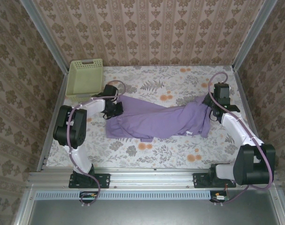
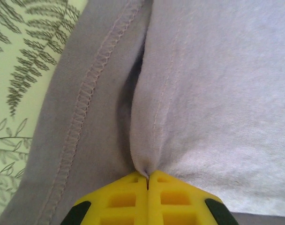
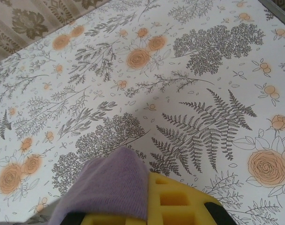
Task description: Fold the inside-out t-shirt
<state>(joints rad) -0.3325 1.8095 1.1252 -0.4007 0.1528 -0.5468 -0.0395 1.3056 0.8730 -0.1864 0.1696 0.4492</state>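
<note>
The inside-out t-shirt (image 1: 156,119), lavender purple, lies stretched across the middle of the floral table between my two arms. My left gripper (image 1: 115,109) sits at its left end, and in the left wrist view its yellow jaws (image 2: 147,180) are shut on a pinch of the shirt's fabric (image 2: 203,103) beside a stitched hem (image 2: 81,117). My right gripper (image 1: 212,104) holds the shirt's raised right end. In the right wrist view purple cloth (image 3: 109,187) drapes over the left side of the yellow jaws (image 3: 149,206), which are shut on it.
A pale green plastic basket (image 1: 84,77) stands at the back left corner, just behind the left gripper. Patterned walls and metal rails close in the table on three sides. Bare floral cloth (image 1: 175,82) lies behind the shirt, and more in front of it.
</note>
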